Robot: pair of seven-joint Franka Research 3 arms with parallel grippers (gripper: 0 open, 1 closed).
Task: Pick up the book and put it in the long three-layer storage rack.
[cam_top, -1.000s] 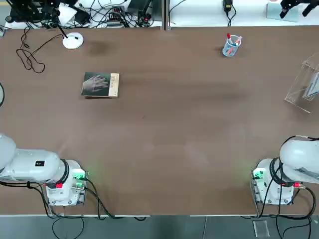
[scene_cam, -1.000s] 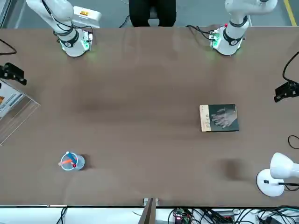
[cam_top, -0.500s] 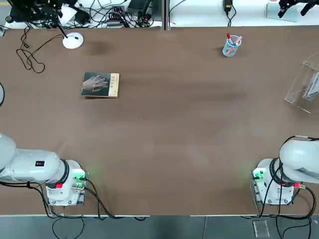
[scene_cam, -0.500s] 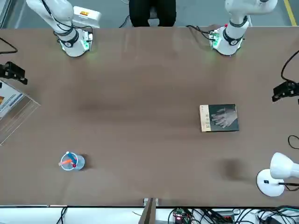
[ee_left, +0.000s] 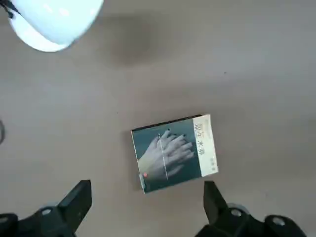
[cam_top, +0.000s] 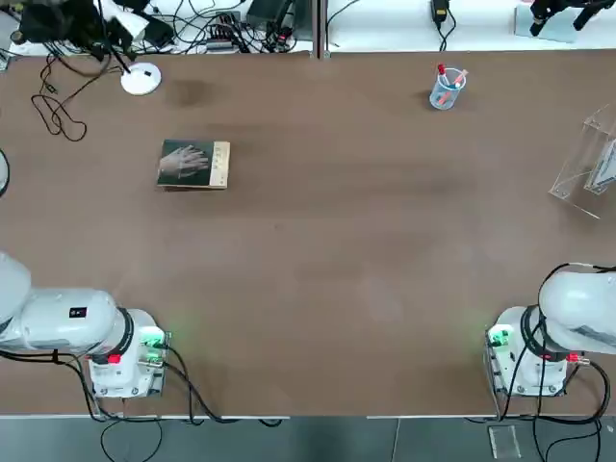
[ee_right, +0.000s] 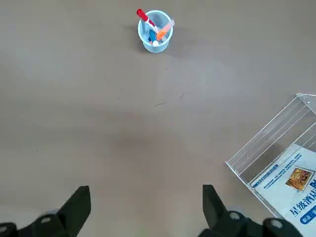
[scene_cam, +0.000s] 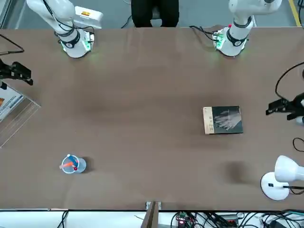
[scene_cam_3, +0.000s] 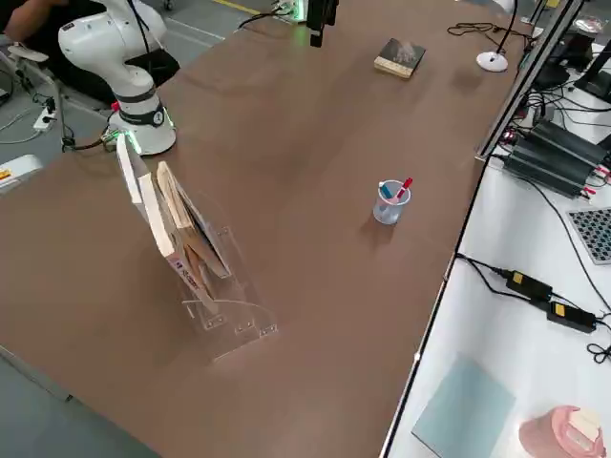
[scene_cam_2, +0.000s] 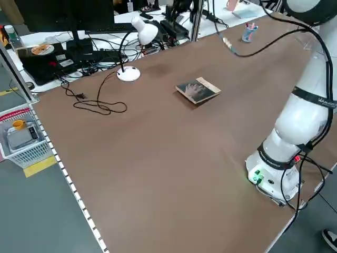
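Book (ee_left: 174, 152) flat on table, well below open left tool's (ee_left: 147, 207) fingers, untouched

The table (cam_top: 318, 260) is seen from straight overhead in the top view, with the arm bases along the near edge. It is seen from the far side in the front view, so left and right are mirrored. Diagonal looks down across it are given by the two raised side views. The book (ee_left: 174, 152) is shared by the left wrist view and the top view; the pen cup (ee_right: 155, 30) and the rack (ee_right: 276, 158) are shared by the right wrist view.
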